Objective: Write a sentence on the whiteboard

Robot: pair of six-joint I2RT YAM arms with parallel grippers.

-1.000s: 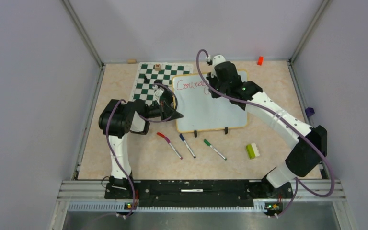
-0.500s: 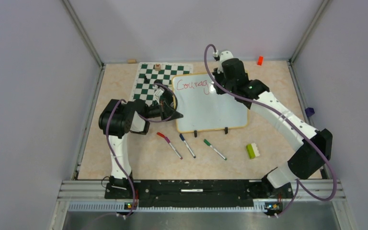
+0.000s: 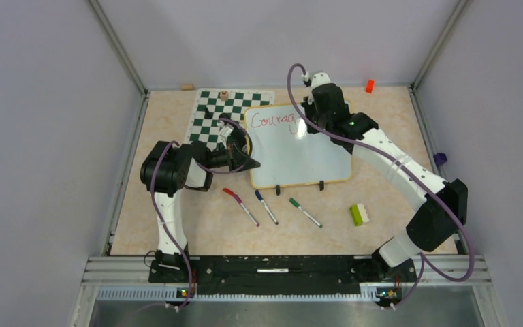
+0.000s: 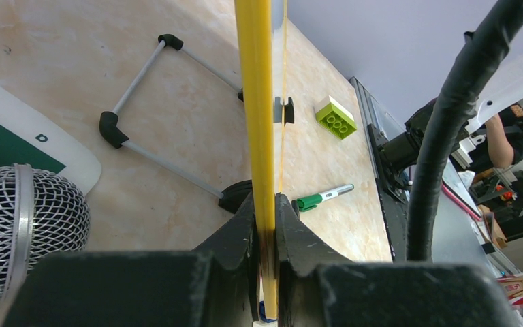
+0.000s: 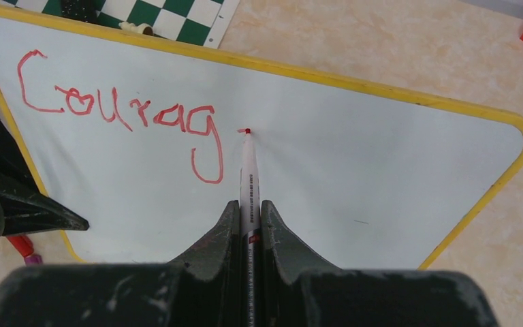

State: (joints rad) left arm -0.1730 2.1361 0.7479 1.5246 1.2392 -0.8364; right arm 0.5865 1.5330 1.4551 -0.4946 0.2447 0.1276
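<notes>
Partly hidden from above by the right arm: tail of the sentence. Cut off at 6 o'clock of the right wrist view: near part of the whiteboard. Sits mid-worktop, long axis roughly 9 to 3 o'clock. Reads "Courag" in red, running toward 3. Right gripper clamped on a red marker, tip toward 12, touching the board just past the "g". Left gripper pinched on the yellow rim at the board's 9 o'clock edge. Barrel print too small to read.
</notes>
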